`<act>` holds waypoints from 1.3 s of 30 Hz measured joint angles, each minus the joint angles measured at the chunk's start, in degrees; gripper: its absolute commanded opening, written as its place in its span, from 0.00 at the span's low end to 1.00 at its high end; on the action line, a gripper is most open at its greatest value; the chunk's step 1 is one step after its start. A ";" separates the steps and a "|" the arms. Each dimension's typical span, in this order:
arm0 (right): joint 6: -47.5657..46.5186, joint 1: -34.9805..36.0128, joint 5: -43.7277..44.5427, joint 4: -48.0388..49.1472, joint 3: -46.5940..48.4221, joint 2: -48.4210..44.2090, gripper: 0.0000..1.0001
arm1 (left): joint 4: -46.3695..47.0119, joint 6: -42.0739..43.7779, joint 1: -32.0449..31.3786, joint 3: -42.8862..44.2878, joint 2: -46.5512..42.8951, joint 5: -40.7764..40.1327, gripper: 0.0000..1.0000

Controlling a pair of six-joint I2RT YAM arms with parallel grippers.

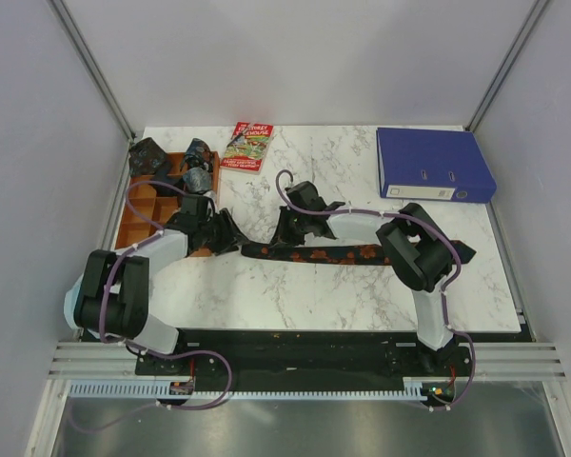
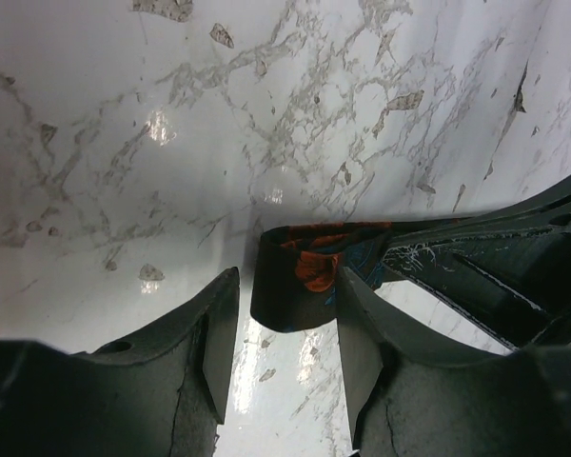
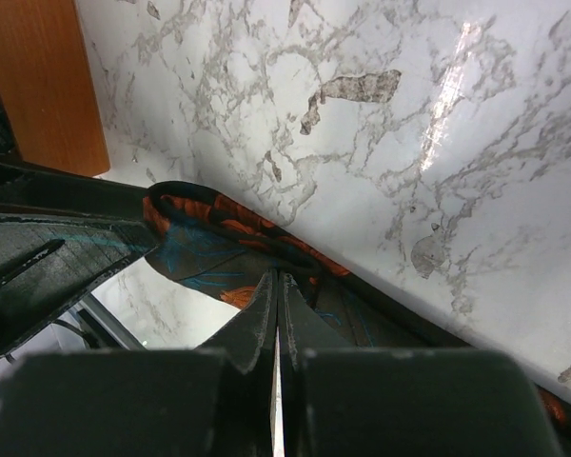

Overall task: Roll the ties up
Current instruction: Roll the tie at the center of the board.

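From above, your long tie (image 1: 314, 253) lies flat on the marble table (image 1: 362, 295), just right of the orange tray (image 1: 133, 217). Its long axis runs straight away from the tray. Small rolled ties (image 1: 198, 177) sit at the tray's far end. The left gripper (image 1: 221, 233) is at the tie's tray-side end, and the right gripper (image 1: 287, 228) is over the tie a little farther from the tray.

In the left wrist view, the jaws stand part-open. The folded tie end (image 2: 300, 281) lies between the fingertips (image 2: 219, 319), so this arm looks the nearer one for rolling.

In the right wrist view, the jaws are closed together, tips down on the tie beside the fold. You can't tell whether any fabric is pinched.
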 measured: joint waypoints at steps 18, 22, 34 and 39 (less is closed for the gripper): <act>0.24 -0.26 -0.92 3.32 -2.93 0.22 0.00 | 5.75 -0.13 -4.74 -4.72 0.74 -1.33 0.25; 0.55 -0.26 -1.51 4.22 -3.50 0.22 0.00 | 5.73 -0.31 -5.46 -4.92 0.72 -2.21 0.14; 0.70 -0.15 -1.29 2.21 -4.22 -3.41 0.02 | -7.80 0.37 -8.24 2.51 -3.61 -7.19 0.09; 1.11 0.52 -0.44 1.55 -4.22 -7.30 0.02 | -14.21 1.01 -9.20 5.86 -6.16 -9.90 0.08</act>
